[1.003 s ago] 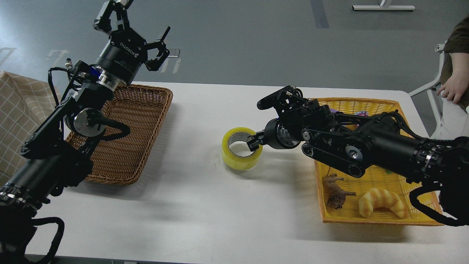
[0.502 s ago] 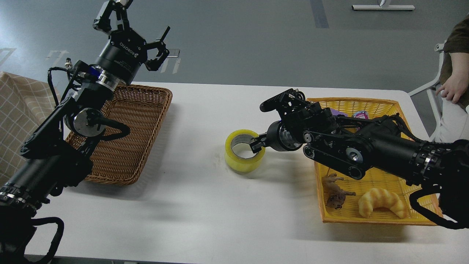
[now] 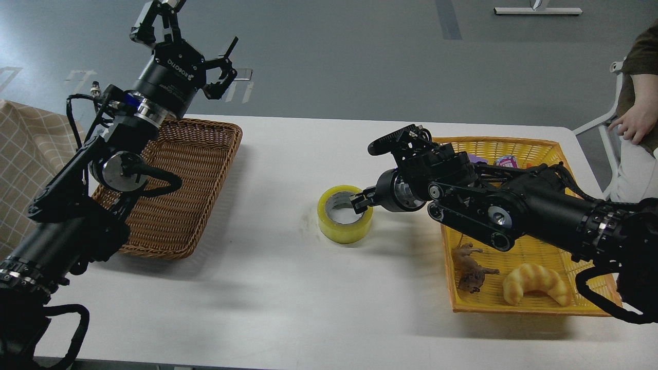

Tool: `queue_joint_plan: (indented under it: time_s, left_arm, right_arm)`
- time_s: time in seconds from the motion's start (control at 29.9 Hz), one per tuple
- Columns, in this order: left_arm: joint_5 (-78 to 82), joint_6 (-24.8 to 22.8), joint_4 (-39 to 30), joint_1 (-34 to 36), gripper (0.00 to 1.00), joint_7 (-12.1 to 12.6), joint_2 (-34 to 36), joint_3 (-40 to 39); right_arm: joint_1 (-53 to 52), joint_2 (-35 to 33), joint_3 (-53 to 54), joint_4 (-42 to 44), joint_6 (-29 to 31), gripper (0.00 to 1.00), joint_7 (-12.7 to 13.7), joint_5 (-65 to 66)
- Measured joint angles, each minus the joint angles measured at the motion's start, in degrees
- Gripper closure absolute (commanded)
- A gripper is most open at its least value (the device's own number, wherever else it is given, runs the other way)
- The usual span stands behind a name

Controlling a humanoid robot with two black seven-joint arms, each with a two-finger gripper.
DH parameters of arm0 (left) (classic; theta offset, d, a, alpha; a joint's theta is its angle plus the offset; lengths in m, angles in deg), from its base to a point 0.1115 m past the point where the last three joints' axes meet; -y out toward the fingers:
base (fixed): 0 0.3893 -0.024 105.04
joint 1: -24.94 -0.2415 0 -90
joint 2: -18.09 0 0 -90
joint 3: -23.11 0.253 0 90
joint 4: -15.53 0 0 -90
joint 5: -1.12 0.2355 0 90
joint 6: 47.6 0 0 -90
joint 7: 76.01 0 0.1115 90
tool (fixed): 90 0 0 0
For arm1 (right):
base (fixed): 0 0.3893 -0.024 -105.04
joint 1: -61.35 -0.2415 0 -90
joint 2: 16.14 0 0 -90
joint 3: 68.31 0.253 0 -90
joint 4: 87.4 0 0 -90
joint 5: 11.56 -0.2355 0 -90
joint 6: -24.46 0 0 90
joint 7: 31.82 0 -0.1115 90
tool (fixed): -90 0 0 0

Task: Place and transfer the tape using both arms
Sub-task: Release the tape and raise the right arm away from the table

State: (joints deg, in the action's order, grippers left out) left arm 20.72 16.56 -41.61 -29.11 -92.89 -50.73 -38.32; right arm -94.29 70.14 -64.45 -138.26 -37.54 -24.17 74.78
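Note:
The tape [image 3: 341, 232], a thick yellow roll with a grey-white core, lies flat on the white table [image 3: 288, 288] near its middle. My right gripper [image 3: 361, 201] comes in from the right at table height. Its lower fingertips [image 3: 356, 205] are opening to let go of the roll's right wall, one inside the core and one outside. The wrist camera mount of the same arm sticks up and away from the roll. My left gripper [image 3: 193, 36] is raised high above the far end of the brown wicker basket [image 3: 185, 169], fingers spread and empty, far from the tape.
A yellow basket [image 3: 514, 146] at the right holds a croissant [image 3: 537, 283], a small toy animal [image 3: 470, 268] and several other small things under my right arm. A person [image 3: 637, 118] sits past the table's right end. A checked cloth [image 3: 25, 154] lies at the left.
My right gripper has shifted slightly to the right and towards me with the tape, and the roll has gone from tilted to flat on the table. The left arm has not moved.

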Motion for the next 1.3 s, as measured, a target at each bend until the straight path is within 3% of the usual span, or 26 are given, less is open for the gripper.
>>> queue_joint_plan:
  time_s: [0.53,0.9,1.3]
  left_arm:
    - [0.1,-0.1,0.0,0.0,0.02,0.2,0.2,0.1]
    - [0.2,-0.1,0.0,0.0,0.02,0.3,0.3,0.4]
    - [0.4,-0.1,0.0,0.0,0.02,0.0,0.8,0.5]
  right_arm:
    - [-3.5,-6.3,12.6,-1.0,0.0,0.00,-0.1,-0.2]
    - [-1.1,-11.4,34.9,-1.2,0.0,0.00,-0.2,-11.0]
    - [11.4,-12.7,65.3,-1.1,0.0,0.00,-0.6,-25.3]
